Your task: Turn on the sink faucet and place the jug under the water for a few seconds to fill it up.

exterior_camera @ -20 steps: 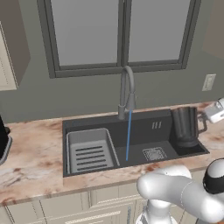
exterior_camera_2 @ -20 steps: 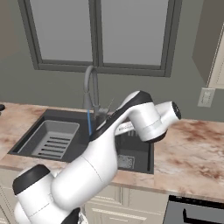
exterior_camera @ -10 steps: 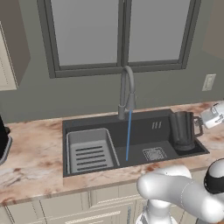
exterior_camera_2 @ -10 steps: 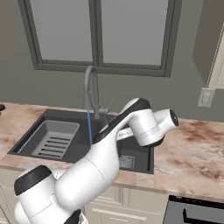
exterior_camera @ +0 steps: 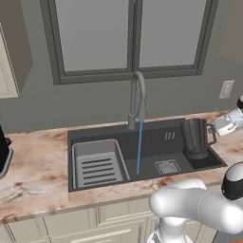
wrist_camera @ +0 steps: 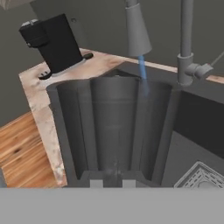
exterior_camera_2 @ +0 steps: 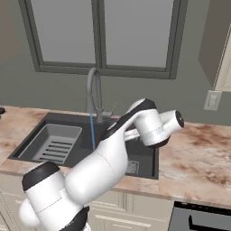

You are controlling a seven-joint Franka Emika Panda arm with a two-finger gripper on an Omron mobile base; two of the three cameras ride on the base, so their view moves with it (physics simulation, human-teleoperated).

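Observation:
The sink faucet runs, and a thin blue stream of water falls into the dark sink. The dark translucent jug is upright at the sink's right end, well to the right of the stream. My gripper is shut on the jug at its side handle. In the hand view the jug looms close above my gripper, with the faucet's spray head and the water behind its rim. In the right base view my arm hides the jug; the faucet and the water show.
A lighter slatted rack lies in the sink's left half, a square drain grate near the middle. A black coffee machine stands on the counter left of the sink. A wall outlet is at the right, a window behind the faucet.
My gripper and the jug have edged slightly left, toward the stream. The water keeps running.

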